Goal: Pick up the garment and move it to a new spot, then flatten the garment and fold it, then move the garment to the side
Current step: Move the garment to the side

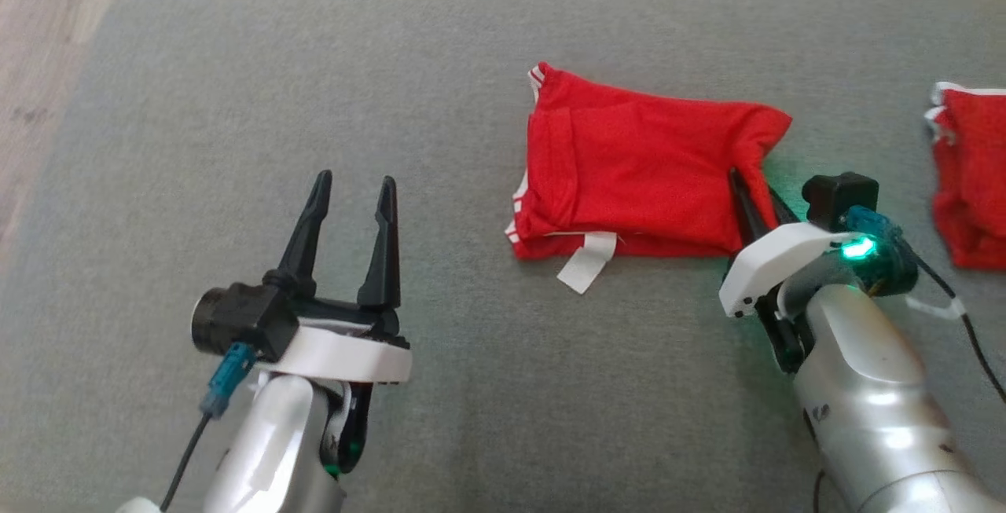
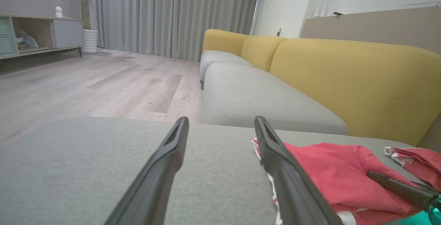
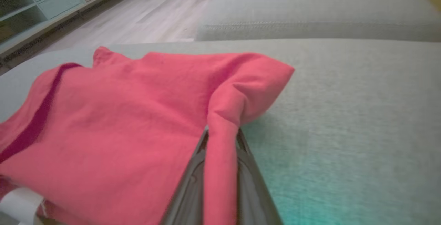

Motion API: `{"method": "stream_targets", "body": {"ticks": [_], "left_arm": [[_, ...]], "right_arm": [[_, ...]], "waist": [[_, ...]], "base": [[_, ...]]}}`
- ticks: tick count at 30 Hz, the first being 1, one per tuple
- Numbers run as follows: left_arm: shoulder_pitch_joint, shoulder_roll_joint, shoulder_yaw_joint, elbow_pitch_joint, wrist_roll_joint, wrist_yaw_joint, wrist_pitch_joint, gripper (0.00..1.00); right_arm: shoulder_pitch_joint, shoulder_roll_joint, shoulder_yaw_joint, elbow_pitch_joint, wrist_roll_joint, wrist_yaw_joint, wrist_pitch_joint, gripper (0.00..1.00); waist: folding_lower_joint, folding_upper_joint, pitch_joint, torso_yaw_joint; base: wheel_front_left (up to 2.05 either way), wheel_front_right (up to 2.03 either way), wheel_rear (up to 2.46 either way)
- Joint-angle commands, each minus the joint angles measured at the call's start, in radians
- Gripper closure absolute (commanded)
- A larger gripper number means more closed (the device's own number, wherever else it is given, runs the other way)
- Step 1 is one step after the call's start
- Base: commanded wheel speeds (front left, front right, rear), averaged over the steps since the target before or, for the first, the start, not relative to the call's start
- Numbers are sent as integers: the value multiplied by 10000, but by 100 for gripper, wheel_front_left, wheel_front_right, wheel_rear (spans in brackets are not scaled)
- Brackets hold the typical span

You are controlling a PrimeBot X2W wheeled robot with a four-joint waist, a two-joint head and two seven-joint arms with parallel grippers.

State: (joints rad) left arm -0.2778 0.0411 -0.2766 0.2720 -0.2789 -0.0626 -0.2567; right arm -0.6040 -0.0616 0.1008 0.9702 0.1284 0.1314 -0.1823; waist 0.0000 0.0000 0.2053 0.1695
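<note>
The garment [image 1: 637,171] is red with white trim and a white tag. It lies folded on the grey cushion [image 1: 314,89], right of centre. My right gripper [image 1: 753,192] is at the garment's right edge, shut on a pinched ridge of its red fabric [image 3: 222,142], which stands up between the two fingers. My left gripper [image 1: 352,183] hovers over bare cushion to the garment's left, open with nothing between its fingers. In the left wrist view the garment [image 2: 330,176] lies just right of that gripper's right finger [image 2: 275,159].
A second red garment [image 1: 971,175] lies at the cushion's right edge. Wooden floor [image 1: 39,49] shows past the cushion's left side. A yellow-backed sofa [image 2: 344,73] stands beyond, with a low shelf unit [image 2: 38,35] and grey curtains across the room.
</note>
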Motion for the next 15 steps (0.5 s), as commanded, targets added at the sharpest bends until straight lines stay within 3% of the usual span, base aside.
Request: {"method": "stream_targets", "body": {"ticks": [1,7,15], "left_arm": [[-68,91,215,-357,82,4,-51,0],[78,91,-2,-566,-42,97,-51,0],[-9,91,51,-757,31,160,-51,0]], "right_arm": [[-335,114,82,-286,-233,-7,-189,100],[-349,-269,26,-1053,-1381,-7,-260,100],[-520,-2152,108,-2870,-1764,-7,732,100]], "waist": [[0,0,-248,-293],[0,0,-638,-1095],[0,0,-264,-1939]], "base": [[0,0,0],[0,0,0],[0,0,0]]}}
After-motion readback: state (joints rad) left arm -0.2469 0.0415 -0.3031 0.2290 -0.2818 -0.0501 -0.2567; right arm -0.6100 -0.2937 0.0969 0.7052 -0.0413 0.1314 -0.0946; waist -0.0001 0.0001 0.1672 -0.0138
